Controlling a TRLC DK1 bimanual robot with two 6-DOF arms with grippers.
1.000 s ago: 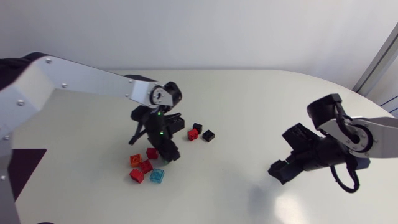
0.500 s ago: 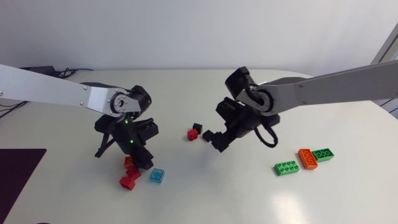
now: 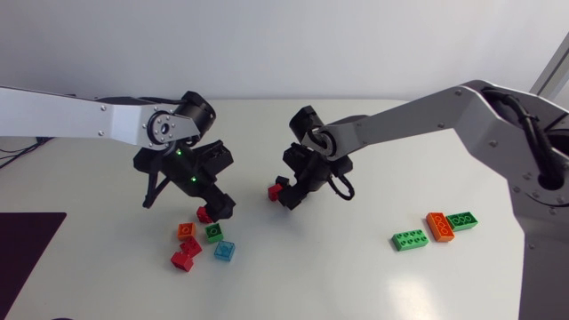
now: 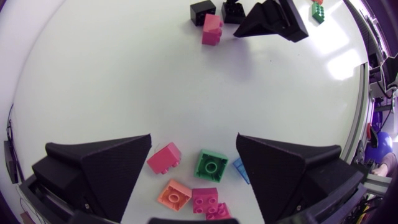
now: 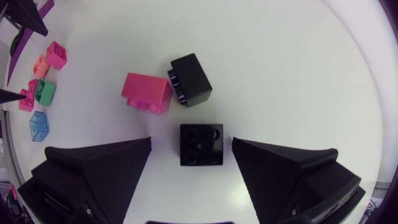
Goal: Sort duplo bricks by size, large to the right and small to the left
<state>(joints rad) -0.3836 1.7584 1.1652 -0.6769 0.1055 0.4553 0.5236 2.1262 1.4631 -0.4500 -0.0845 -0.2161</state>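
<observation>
Right tool (image 3: 294,190) moved over black brick (image 5: 200,144), left tool (image 4: 194,140) above small bricks (image 4: 211,165)

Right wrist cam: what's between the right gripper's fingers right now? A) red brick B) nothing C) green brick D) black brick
D: a black brick lies studs-up on the table between the open fingers of the right gripper, not clamped.

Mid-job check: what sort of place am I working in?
Probably a robotics test bench, not a home: a white table, a left arm and right arm reaching in from its sides, and toy bricks on it.
</observation>
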